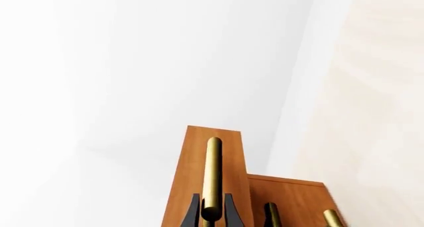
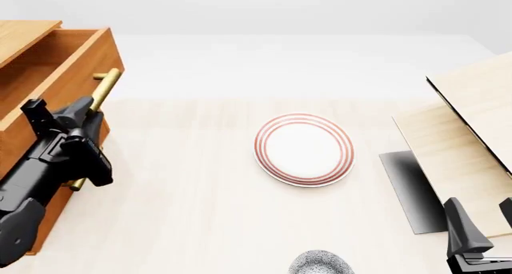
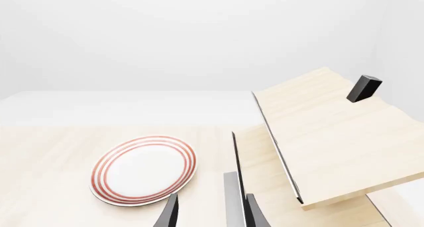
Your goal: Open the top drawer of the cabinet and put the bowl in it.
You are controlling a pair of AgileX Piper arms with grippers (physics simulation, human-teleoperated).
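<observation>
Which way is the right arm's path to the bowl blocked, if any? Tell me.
Probably none. The bowl sits on bare table near the right gripper, whose fingers are open and empty. The plate lies beyond, not between them.

Matte black throughout: blocky, angular left arm [image 2: 36, 172] with boxy housings, ending in a left gripper [image 1: 212, 212] of two slim tapered fingers. Same dark, pointed fingers on the right gripper [image 3: 210, 214].
</observation>
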